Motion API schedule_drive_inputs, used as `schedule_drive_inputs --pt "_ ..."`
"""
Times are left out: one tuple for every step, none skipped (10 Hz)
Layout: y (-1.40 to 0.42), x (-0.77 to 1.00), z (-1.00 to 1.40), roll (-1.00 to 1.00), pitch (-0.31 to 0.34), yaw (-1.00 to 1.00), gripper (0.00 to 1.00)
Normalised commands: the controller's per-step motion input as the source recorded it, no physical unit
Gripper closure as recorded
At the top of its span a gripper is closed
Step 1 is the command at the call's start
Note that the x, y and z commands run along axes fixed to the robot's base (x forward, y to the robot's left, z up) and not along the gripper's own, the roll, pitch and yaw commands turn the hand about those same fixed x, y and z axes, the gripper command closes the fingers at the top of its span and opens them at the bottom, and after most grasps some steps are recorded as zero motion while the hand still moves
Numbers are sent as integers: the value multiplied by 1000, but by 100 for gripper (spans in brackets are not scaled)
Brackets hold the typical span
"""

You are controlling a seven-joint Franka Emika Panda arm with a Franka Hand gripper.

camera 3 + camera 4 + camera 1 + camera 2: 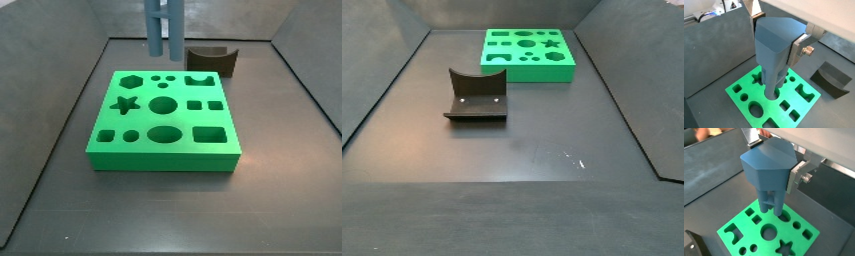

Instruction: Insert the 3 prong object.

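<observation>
The blue-grey three-pronged plastic piece (774, 47) is held upright, clamped in the gripper (777, 175), prongs just above the green moulded block of shaped holes (167, 125) on the table.

Matt blue plastic piece (774, 45), silver-plated tool (784, 50)

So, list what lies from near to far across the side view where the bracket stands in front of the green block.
Fixture → green block. The pincer is out of that view; in a wrist view it grips the blue 3 prong object above the block.
</observation>
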Motion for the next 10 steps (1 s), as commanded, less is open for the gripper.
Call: schedule_drive_inputs --pt "277 0 -1000 69 4 -729 100" --pt "509 -6 -1000 36 0 -543 100" --pt "709 -126 -1000 33 0 -357 100" --pt "760 -177 -1000 53 -1 -294 100" --pt "666 -163 -986 107 -10 -349 100" --pt "620 -186 -900 141 -24 -351 100" --pt "591 -200 -777 146 -24 -357 100" --pt "549 -200 -677 150 -10 -380 100" --pt "357 0 -349 101 6 -497 100" --pt "249 189 -309 109 51 -431 100"
